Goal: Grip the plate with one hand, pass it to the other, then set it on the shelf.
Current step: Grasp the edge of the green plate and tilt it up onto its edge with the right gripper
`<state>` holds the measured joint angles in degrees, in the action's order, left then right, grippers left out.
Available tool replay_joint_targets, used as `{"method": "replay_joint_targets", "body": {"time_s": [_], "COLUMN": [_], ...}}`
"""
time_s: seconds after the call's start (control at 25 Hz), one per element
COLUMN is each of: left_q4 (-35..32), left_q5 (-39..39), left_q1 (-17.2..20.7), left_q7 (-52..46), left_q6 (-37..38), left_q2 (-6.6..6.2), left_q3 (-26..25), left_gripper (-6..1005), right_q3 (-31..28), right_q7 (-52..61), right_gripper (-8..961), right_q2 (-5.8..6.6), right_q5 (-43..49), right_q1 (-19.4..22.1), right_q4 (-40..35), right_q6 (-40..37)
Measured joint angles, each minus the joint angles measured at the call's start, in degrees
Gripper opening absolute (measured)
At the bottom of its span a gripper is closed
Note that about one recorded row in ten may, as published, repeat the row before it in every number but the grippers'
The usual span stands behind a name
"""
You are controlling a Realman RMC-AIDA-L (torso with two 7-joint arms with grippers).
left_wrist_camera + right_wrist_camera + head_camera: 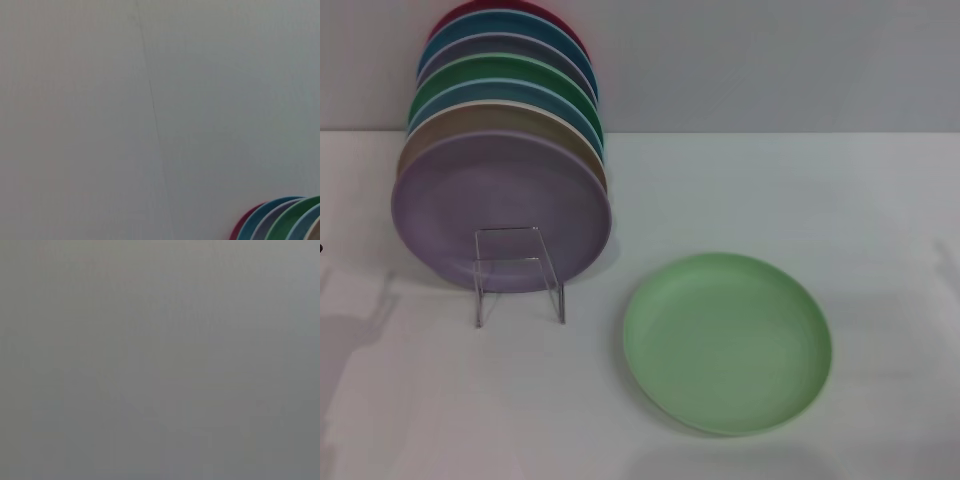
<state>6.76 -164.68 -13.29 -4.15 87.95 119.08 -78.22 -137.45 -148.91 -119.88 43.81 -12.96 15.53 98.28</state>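
The light mint-green plate (728,342) lies flat on the white table, right of centre in the head view. The metal wire shelf (518,272) stands to its left and holds a row of upright plates, with a lilac-purple plate (500,205) at the front. Neither gripper shows in any view. The left wrist view shows only a blank wall and the rims of the racked plates (280,220). The right wrist view shows only a plain grey surface.
Behind the lilac plate stand several more plates in tan, blue, dark green (500,75), purple and red. The white table (800,190) runs to a pale wall at the back. A small dark tip (322,245) shows at the left edge.
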Motion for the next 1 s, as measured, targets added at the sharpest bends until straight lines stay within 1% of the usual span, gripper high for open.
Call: {"method": "replay_joint_targets", "body": {"time_s": [0.16, 0.28, 0.32, 0.4, 0.48, 0.52, 0.6, 0.64, 0.68, 0.76, 0.8, 0.88, 0.92, 0.96, 1.0], "left_q4": [0.0, 0.0, -0.01, -0.01, -0.01, 0.0, 0.04, 0.06, 0.06, 0.07, 0.09, 0.09, 0.1, 0.13, 0.21], "left_q5": [-0.03, -0.09, -0.14, -0.23, -0.27, -0.31, -0.3, -0.32, -0.31, -0.31, -0.31, -0.11, -0.08, -0.07, -0.09], "left_q1": [-0.16, -0.47, -0.66, -0.98, -1.37, -1.44, -1.51, -1.54, -1.56, -1.62, -1.66, -1.67, -1.68, -1.69, -1.71], "left_q7": [0.0, 0.1, 0.12, 0.15, 0.15, 0.12, 0.02, 0.07, 0.15, 0.18, 0.11, -0.03, -0.03, -0.04, -0.04], "left_q6": [-0.11, -0.3, -0.52, -0.97, -1.48, -1.62, -1.69, -1.71, -1.75, -1.85, -1.92, -2.04, -2.04, -2.04, -2.04], "left_q2": [0.0, 0.0, 0.0, -0.02, -0.06, -0.07, -0.06, -0.03, -0.01, 0.01, 0.01, 0.01, 0.01, 0.0, 0.0], "left_q3": [0.0, 0.0, 0.0, 0.0, 0.0, 0.0, 0.0, 0.0, 0.0, 0.12, 0.27, 0.49, 0.51, 0.52, 0.54], "left_gripper": [814, 814, 814, 814, 814, 814, 814, 813, 813, 813, 813, 813, 813, 813, 813], "right_q3": [0.03, 0.09, 0.36, 2.26, 7.47, 11.83, 20.95, 25.22, 28.03, 30.95, 31.4, 31.31, 31.19, 30.9, 30.59], "right_q7": [-0.01, -0.06, -0.06, 1.35, 6.07, 10.19, 21.14, 28.46, 35.44, 54.41, 63.28, 81.58, 89.6, 98.62, 106.6], "right_gripper": [835, 834, 834, 834, 833, 833, 833, 833, 833, 833, 832, 832, 832, 832, 832], "right_q2": [0.07, 0.21, 0.22, 0.26, 0.18, 0.28, 1.03, 1.56, 2.02, 2.57, 2.68, 2.72, 2.71, 2.69, 2.61], "right_q5": [0.35, 0.56, 0.76, 1.47, 2.03, 2.48, 5.47, 8.83, 12.51, 26.04, 33.75, 52.03, 59.98, 68.45, 76.04], "right_q1": [-0.68, -2.03, -2.54, -3.63, -3.98, -3.68, -2.85, -2.46, -2.21, -2.25, -2.55, -3.8, -4.43, -5.12, -5.77], "right_q4": [0.14, 0.82, 1.64, 5.74, 14.11, 20.08, 32.41, 39.12, 44.32, 53.82, 57.8, 64.29, 66.54, 68.78, 70.73], "right_q6": [0.48, -0.4, -1.37, -5.18, -12.83, -18.68, -32.95, -40.68, -47.38, -57.71, -60.94, -62.94, -62.06, -59.94, -56.25]}}
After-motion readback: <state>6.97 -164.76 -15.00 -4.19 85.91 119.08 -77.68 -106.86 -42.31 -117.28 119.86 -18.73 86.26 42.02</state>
